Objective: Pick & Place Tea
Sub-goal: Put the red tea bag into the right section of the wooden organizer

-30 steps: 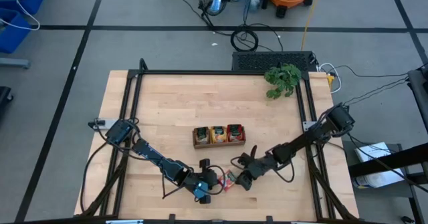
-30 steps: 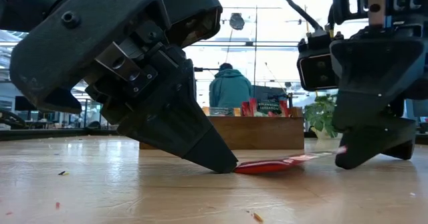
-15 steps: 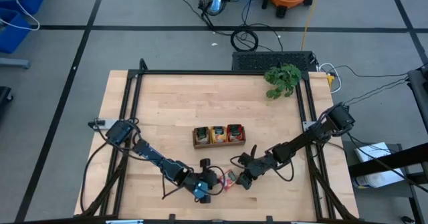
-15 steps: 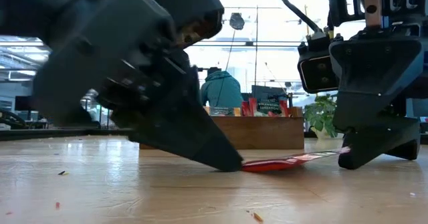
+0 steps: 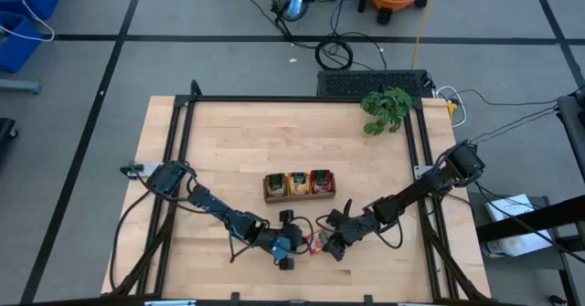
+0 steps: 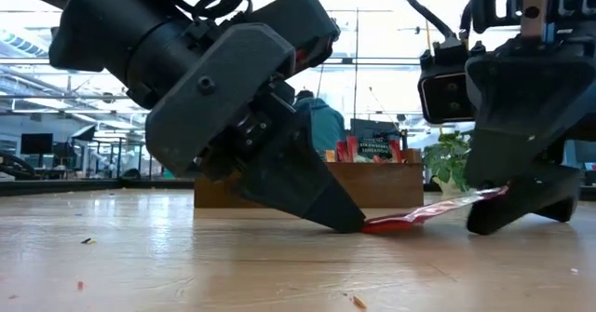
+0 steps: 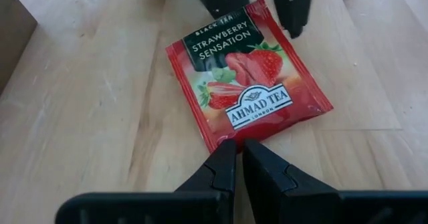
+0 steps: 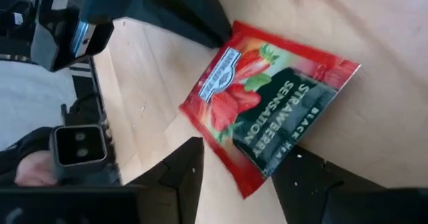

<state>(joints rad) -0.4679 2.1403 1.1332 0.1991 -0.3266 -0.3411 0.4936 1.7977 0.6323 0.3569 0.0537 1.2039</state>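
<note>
Both arms are bent low over the table [image 5: 228, 160], just in front of the tray [image 5: 299, 185], with one red sachet [image 5: 315, 243] between them. It is a strawberry tea packet, red with a dark green band, lying on the wood in front of the tray and a little toward the plant [image 5: 386, 108] side.

The left gripper [image 7: 235, 165] comes at the sachet from the side away from the plant. Its two fingers [image 7: 215, 174] are pressed together with only a hairline between them, and their tips sit right at the near edge of the sachet, touching it but with nothing pinched between them. From table height the left gripper [image 6: 345, 221] shows as a dark wedge with its point down on the wood against that edge.

The right gripper [image 8: 237, 170] faces it from the plant side. Its fingers [image 8: 177, 170] stand apart, one on each side of the sachet's dark-banded edge. From table height that end of the sachet [image 6: 428, 214] is lifted off the wood and slopes up into the right gripper [image 6: 512, 200], while the other end stays down by the left tip.

The tray behind holds more sachets standing in its three compartments. Beyond the table, a person [image 6: 321, 126] in a teal top shows in the room.
</note>
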